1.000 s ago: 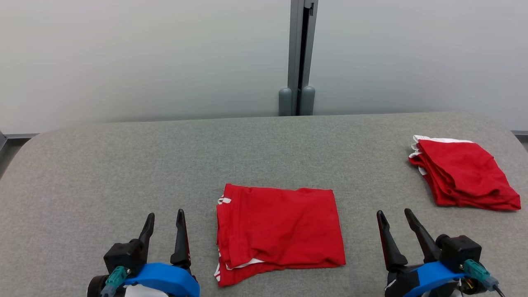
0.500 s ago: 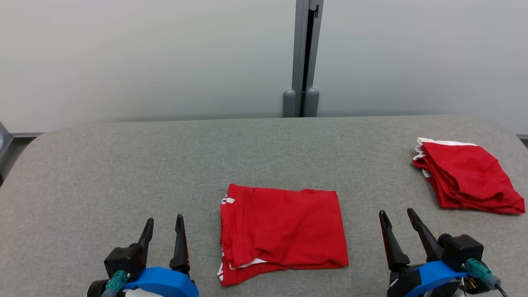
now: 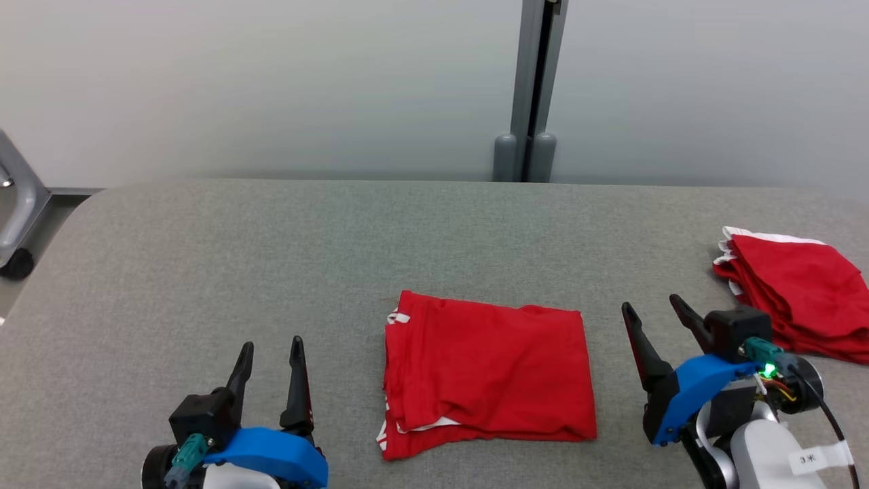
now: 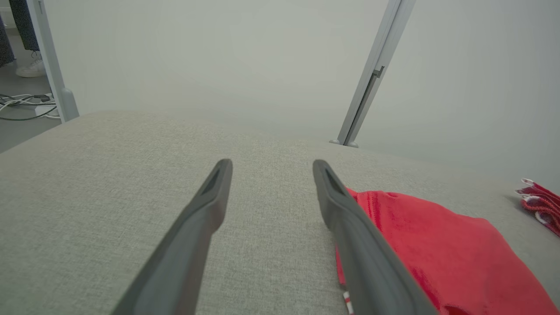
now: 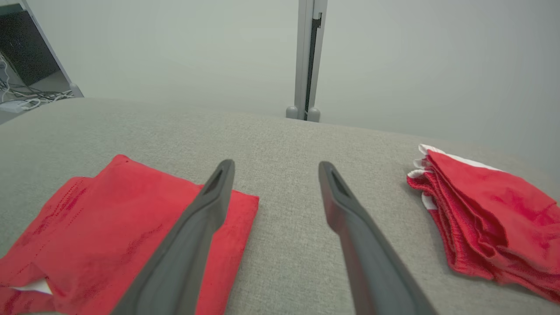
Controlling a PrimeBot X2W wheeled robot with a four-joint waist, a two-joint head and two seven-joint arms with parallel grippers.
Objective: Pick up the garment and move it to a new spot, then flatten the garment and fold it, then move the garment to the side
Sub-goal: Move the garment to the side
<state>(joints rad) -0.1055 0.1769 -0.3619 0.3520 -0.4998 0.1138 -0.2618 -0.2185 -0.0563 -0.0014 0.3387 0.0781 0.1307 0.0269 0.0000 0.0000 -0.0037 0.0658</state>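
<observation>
A grey fabric-covered table (image 3: 271, 238) takes up the lower two thirds of the head view, with a plain pale wall (image 3: 271, 81) behind it. A grey upright post (image 3: 536, 88) stands at the table's far edge, right of centre at the top of the frame. At the far left edge of the frame, a curved grey metal frame on a dark caster (image 3: 15, 263) stands beside the table.

The garment (image 3: 489, 370), red with thin white trim along its left side, lies folded into a rough rectangle on the table in the lower middle of the frame. A second folded stack of red cloth (image 3: 794, 299) with white edging sits at the right edge of the frame, well apart from the garment.

The left gripper (image 3: 271, 343) is at the lower left, its two dark fingers pointing up the frame and spread wide, with nothing between them. It is just left of the garment and not touching it. The right gripper (image 3: 650, 303) is at the lower right, between the garment and the stack, with its jaws also wide apart and empty. In the right wrist view the garment's near corner passes behind the left finger, while bare table shows between the fingers. In the upper left of the left wrist view, cables (image 4: 22, 105) lie on the floor.
</observation>
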